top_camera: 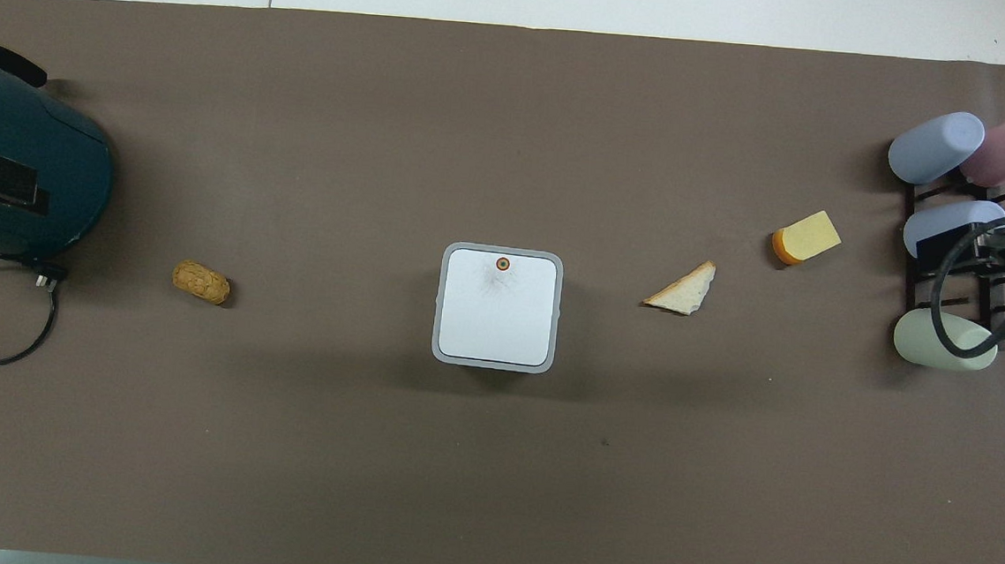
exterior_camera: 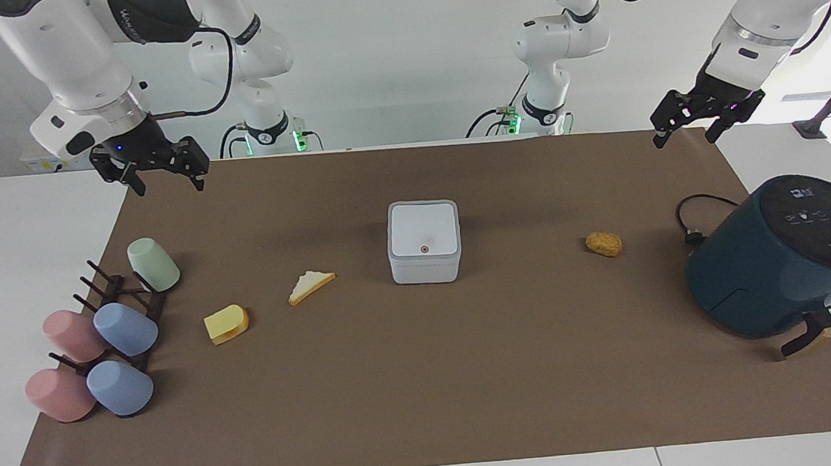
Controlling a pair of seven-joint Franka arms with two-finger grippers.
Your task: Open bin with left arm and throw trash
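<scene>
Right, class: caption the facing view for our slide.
Closed bin mid-mat, trash scattered beside it; both open grippers, left and right, wait raised.

We find the bin (exterior_camera: 423,241) at the middle of the mat (exterior_camera: 428,407), lid shut, with the bread slice (exterior_camera: 310,286) beside it toward the right arm's end and the cheese chunk (exterior_camera: 226,324) next along, a little farther from the robots. Past the cheese, at that end, we see the cup rack (exterior_camera: 124,304) with its cups. Toward the left arm's end we meet the nugget (exterior_camera: 603,244), well apart from the bin, then the air fryer (exterior_camera: 776,259) at the mat's edge.
</scene>
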